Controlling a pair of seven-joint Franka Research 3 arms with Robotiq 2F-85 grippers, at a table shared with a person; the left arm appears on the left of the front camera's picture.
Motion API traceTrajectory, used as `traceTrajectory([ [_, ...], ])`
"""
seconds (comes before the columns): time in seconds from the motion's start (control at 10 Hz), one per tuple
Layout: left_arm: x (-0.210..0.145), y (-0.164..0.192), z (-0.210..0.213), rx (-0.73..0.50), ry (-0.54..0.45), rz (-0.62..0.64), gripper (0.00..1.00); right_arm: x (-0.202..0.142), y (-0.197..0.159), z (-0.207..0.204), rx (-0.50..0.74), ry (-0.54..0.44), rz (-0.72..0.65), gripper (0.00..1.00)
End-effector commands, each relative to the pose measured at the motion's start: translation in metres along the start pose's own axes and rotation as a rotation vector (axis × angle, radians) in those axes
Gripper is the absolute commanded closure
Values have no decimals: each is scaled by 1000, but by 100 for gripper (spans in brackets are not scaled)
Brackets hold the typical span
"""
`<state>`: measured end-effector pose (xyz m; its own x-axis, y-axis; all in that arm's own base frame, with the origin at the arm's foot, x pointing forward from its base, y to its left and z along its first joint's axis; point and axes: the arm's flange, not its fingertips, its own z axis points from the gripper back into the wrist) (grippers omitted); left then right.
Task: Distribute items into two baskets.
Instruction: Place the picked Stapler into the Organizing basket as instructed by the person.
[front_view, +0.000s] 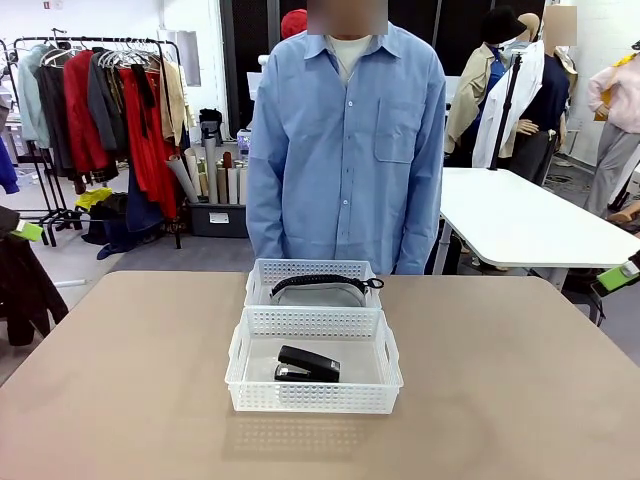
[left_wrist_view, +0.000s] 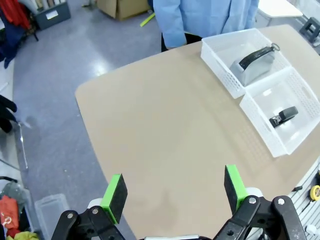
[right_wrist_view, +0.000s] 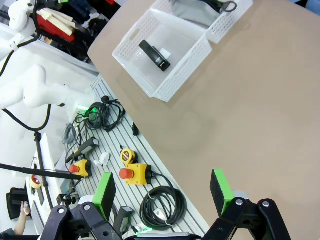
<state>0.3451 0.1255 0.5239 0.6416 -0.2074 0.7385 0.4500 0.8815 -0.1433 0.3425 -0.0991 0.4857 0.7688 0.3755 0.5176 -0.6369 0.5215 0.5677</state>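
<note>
Front view: both baskets sit mid-worktop, touching end to end. The near basket (front_view: 313, 372) holds the stapler (front_view: 308, 364), long axis running left-right; the far basket (front_view: 313, 283) holds the waist bag (front_view: 320, 290).

Left wrist view: left pincer (left_wrist_view: 175, 192) is spread wide and empty, baskets well off toward the far right.

Right wrist view: right pincer (right_wrist_view: 165, 192) also gapes empty, stapler far ahead. Looks sorted already; neither arm seems nearer.

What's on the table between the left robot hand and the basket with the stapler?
Nothing: in the left wrist view, only bare table lies between the left gripper and that basket.
</note>
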Motion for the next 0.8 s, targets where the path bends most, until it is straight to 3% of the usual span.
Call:
traceTrajectory([
  [0.0,6,-1,-14,-59,7,-36,0,1,1,0,6,-7,8,0],
  [0.1,0,0,0,0,0,0,0,1,1,0,6,-7,8,0],
  [0.7,0,0,0,0,0,0,0,1,1,0,6,-7,8,0],
])
